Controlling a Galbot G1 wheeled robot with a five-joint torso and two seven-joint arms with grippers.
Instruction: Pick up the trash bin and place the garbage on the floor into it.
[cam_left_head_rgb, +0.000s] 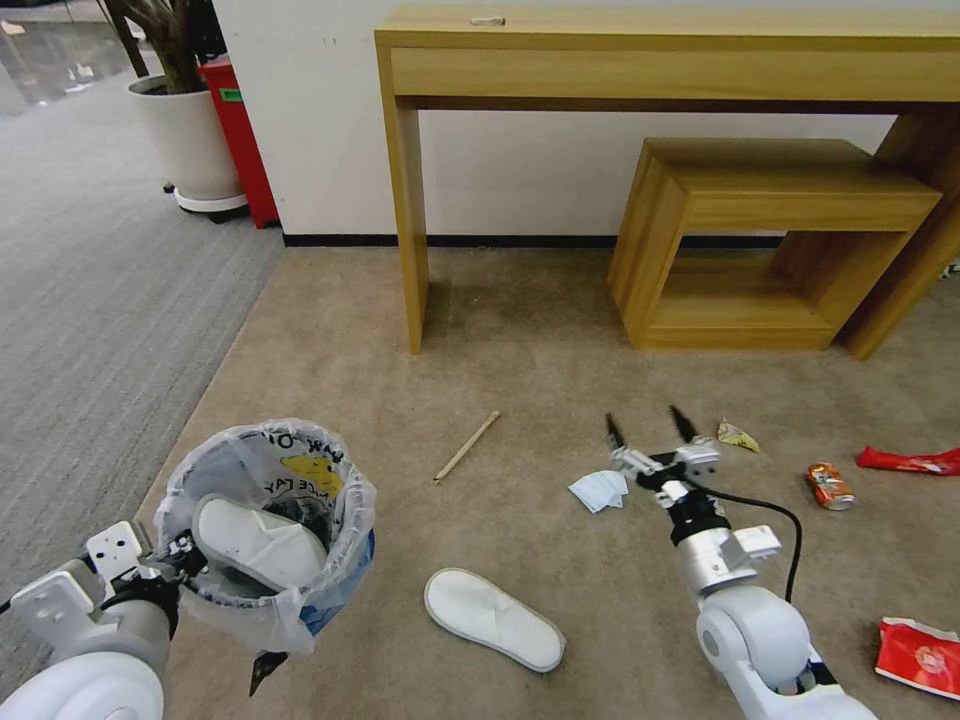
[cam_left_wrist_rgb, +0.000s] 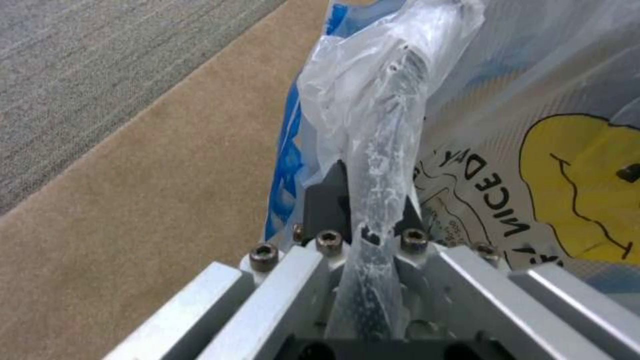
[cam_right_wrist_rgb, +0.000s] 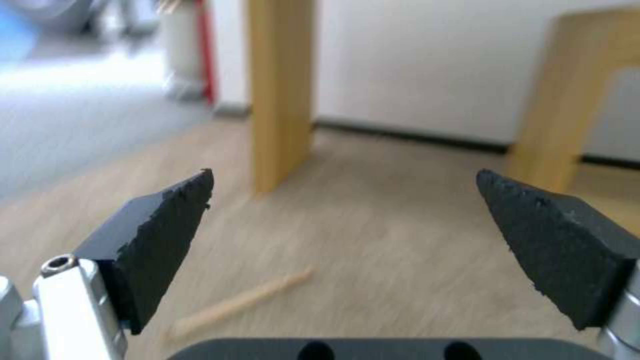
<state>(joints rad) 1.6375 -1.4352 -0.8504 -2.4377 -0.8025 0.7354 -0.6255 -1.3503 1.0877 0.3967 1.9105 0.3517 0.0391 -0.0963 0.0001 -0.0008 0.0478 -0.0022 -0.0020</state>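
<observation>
Left tool (cam_left_wrist_rgb: 363, 210): clamped on the bag-covered rim of the small round dark trash bin with a blue side and crinkly translucent liner (cam_left_head_rgb: 268, 530), held at the left edge of the beige-tan carpet floor (cam_left_head_rgb: 520, 350).
Bin contents: one white fabric slipper (cam_left_head_rgb: 255, 540) lies inside.
Right tool (cam_left_head_rgb: 650, 428): spread wide with nothing between its black fingers (cam_right_wrist_rgb: 160, 235), hovering over mid-floor.
Nearest litter: folded white tissue pack (cam_left_head_rgb: 600, 490) just beside the right tool, on its left; thin wooden stick (cam_left_head_rgb: 466, 446) farther left.
Second white slipper (cam_left_head_rgb: 493, 618): on the floor between the bin and the right arm.
Right edge: crushed orange can (cam_left_head_rgb: 829, 486), red wrappers (cam_left_head_rgb: 910, 461).
</observation>
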